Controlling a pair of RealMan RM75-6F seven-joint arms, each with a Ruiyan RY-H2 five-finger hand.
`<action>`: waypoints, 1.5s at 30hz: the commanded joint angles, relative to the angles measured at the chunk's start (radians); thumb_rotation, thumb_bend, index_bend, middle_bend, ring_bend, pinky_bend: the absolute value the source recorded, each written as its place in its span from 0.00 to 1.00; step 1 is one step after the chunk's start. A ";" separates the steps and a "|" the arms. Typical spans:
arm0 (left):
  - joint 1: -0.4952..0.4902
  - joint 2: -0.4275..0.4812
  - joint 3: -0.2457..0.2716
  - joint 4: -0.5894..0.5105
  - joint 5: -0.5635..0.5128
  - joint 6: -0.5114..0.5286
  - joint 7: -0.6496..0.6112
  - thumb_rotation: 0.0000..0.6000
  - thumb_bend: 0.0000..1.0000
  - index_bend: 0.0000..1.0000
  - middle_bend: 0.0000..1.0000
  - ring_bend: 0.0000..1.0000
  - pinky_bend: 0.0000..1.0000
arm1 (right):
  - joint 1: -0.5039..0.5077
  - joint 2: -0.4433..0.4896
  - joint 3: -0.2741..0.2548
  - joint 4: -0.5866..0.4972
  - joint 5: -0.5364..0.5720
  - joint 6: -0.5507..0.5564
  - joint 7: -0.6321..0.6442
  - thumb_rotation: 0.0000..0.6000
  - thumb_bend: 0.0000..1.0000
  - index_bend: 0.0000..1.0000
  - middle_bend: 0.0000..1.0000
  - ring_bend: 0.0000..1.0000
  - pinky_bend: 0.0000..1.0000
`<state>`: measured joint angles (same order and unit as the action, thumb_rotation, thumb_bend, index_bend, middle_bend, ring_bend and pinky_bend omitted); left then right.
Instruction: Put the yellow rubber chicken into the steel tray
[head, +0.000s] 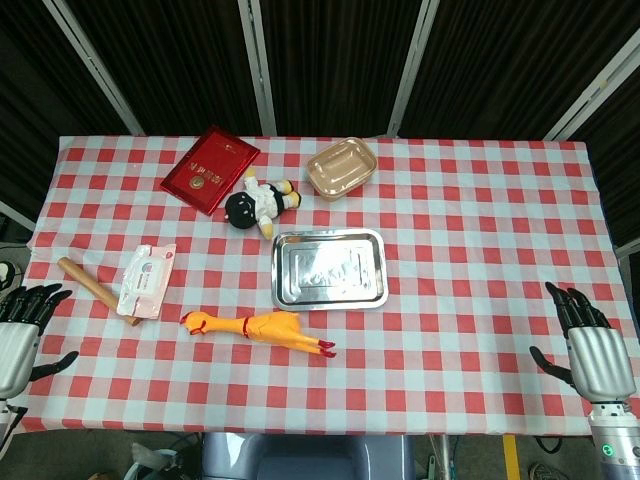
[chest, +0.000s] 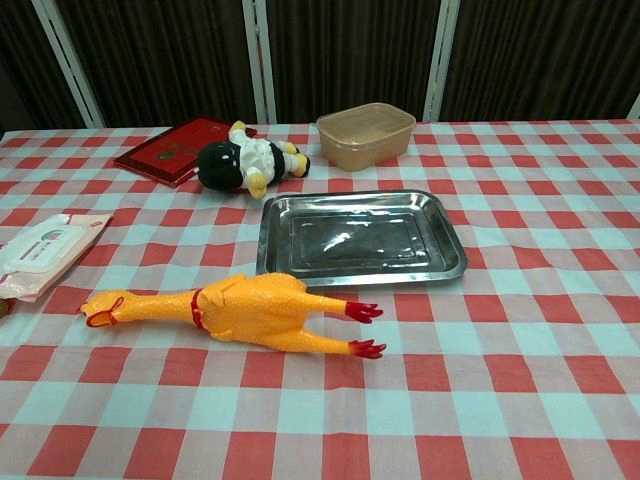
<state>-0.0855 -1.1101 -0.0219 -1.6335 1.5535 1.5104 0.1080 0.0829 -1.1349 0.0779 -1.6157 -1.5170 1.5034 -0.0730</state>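
Note:
The yellow rubber chicken (head: 257, 329) (chest: 240, 308) lies flat on the checked cloth, head to the left and red feet to the right, just in front of the steel tray (head: 329, 297) (chest: 440, 260). The tray holds nothing. My left hand (head: 20, 330) hovers at the table's front left edge with its fingers spread, far from the chicken. At the front right edge my right hand (head: 590, 345) is held the same way, empty. Neither hand shows in the chest view.
A wet-wipes pack (head: 147, 280) (chest: 40, 250) and a wooden stick (head: 90, 285) lie left of the chicken. Behind the tray sit a plush doll (head: 258, 203) (chest: 245, 163), a red booklet (head: 210, 169) (chest: 172, 149) and a tan plastic container (head: 341, 167) (chest: 365, 133).

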 joint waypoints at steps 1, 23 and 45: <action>0.000 -0.006 -0.005 0.004 0.000 0.007 0.002 1.00 0.00 0.19 0.17 0.11 0.10 | 0.001 -0.003 0.001 0.003 0.000 0.001 0.001 1.00 0.26 0.04 0.17 0.12 0.27; -0.032 -0.024 -0.024 -0.006 0.011 -0.012 0.008 1.00 0.00 0.23 0.22 0.12 0.11 | -0.007 -0.010 -0.009 0.026 -0.005 0.005 0.028 1.00 0.26 0.04 0.17 0.12 0.27; -0.376 -0.239 -0.075 -0.049 -0.063 -0.514 0.219 1.00 0.04 0.24 0.27 0.18 0.23 | -0.007 -0.011 -0.020 0.018 -0.012 -0.002 0.006 1.00 0.26 0.04 0.17 0.12 0.27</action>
<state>-0.4173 -1.2957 -0.0811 -1.7022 1.5258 1.0466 0.2921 0.0764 -1.1455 0.0579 -1.5989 -1.5312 1.5012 -0.0644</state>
